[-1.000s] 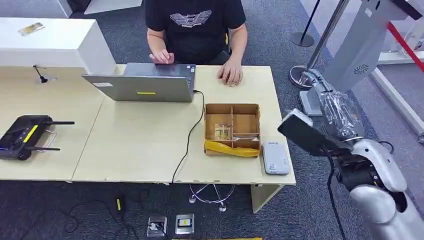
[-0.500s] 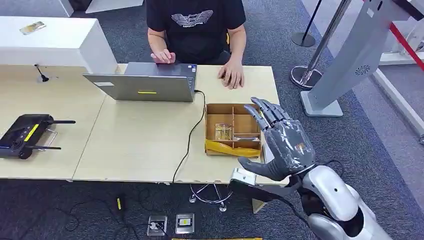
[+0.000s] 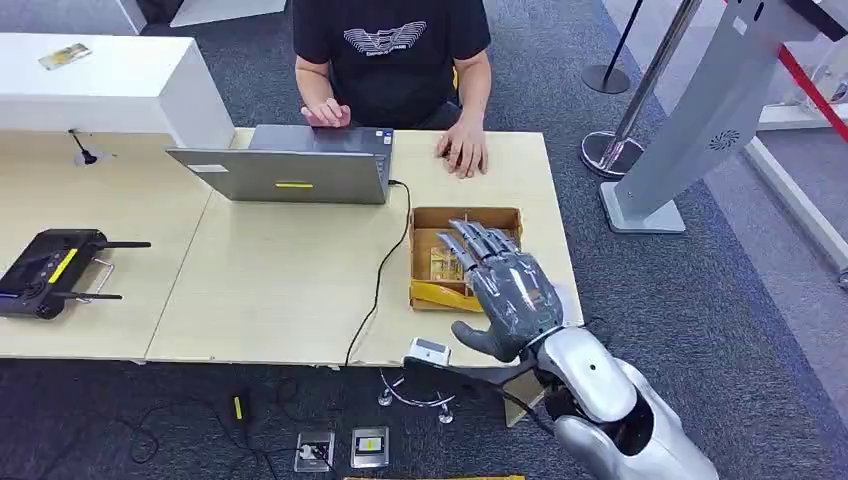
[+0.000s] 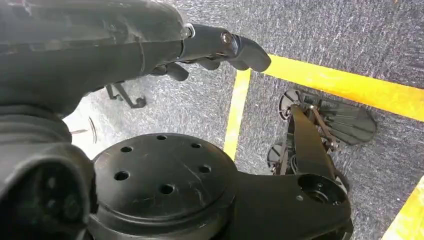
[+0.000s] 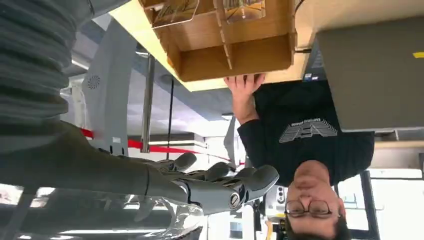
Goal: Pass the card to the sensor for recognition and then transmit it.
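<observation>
Small clear-sleeved card [image 3: 445, 262] lies in a compartment of the brown divided cardboard box [image 3: 428, 218], just under and ahead of the right hand's [image 3: 503, 292] outstretched fingertips. Hand holds nothing, fingers spread flat. Best move, judging from here: drop lower over that compartment, pinch the card edge, avoid the dividers and yellow strip [image 3: 436, 294]. Right wrist view adds the box interior [image 5: 235, 35] close up and the person [image 5: 305, 145] beyond. Left hand [image 4: 150, 45] hangs above grey carpet, fingers seem open, empty.
</observation>
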You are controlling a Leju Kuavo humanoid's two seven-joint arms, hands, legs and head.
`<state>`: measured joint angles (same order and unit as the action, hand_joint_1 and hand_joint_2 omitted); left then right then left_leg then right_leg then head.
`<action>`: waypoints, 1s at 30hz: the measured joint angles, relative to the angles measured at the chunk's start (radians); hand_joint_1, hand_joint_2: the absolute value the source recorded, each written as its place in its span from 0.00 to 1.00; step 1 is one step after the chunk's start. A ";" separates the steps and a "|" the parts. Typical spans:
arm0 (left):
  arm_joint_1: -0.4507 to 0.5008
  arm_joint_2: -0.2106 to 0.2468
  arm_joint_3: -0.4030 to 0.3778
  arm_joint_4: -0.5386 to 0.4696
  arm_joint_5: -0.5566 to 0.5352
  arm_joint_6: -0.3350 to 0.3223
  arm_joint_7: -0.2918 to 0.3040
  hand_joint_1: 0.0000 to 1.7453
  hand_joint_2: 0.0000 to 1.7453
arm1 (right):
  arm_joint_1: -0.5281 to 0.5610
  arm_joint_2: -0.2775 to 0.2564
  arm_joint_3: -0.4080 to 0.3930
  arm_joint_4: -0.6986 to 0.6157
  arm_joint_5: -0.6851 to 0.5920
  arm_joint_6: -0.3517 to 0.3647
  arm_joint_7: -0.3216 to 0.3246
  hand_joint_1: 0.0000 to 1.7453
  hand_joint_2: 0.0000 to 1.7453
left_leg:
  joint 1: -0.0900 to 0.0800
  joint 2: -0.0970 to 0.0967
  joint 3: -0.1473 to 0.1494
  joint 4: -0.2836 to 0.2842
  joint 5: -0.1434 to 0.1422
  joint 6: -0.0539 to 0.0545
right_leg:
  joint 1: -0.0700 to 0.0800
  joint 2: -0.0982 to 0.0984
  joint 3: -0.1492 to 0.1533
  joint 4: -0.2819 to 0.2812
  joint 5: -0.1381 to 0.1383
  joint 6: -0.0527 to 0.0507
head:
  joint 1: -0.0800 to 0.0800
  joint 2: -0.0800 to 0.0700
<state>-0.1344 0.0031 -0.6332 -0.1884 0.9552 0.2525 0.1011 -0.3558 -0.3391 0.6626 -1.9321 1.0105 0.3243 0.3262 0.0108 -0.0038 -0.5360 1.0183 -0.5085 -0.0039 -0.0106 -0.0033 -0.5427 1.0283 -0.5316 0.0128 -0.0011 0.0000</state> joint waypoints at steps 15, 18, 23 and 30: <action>-0.001 0.003 -0.001 0.000 0.011 -0.012 0.012 0.00 0.00 | -0.036 0.124 0.002 0.162 0.080 -0.005 0.000 0.00 1.00 | 0.000 0.000 0.000 0.000 0.000 0.000 | 0.000 0.000 0.000 0.000 0.000 0.000 | 0.000 0.000; -0.001 0.005 -0.003 0.000 0.013 -0.015 0.018 0.00 0.00 | -0.038 0.138 -0.004 0.188 0.090 -0.004 -0.002 0.00 1.00 | 0.000 0.000 0.000 0.000 0.000 0.000 | 0.000 0.000 0.000 0.000 0.000 0.000 | 0.000 0.000; -0.002 0.007 -0.007 0.000 0.023 -0.016 0.021 0.00 0.00 | -0.041 0.156 -0.016 0.214 0.120 0.009 -0.009 0.00 1.00 | 0.000 0.000 0.000 0.000 0.000 0.000 | 0.000 0.000 0.000 0.000 0.000 0.000 | 0.000 0.000; -0.002 0.008 -0.008 0.000 0.024 -0.018 0.025 0.00 0.00 | -0.045 0.171 -0.032 0.241 0.125 0.012 -0.009 0.00 1.00 | 0.000 0.000 0.000 0.000 0.000 0.000 | 0.000 0.000 0.000 0.000 0.000 0.000 | 0.000 0.000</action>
<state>-0.1360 0.0114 -0.6413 -0.1885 0.9789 0.2346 0.1259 -0.4007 -0.1679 0.6302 -1.6911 1.1353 0.3361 0.3170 0.0108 -0.0036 -0.5357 1.0183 -0.5082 -0.0043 -0.0106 -0.0029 -0.5428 1.0283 -0.5315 0.0128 -0.0008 0.0000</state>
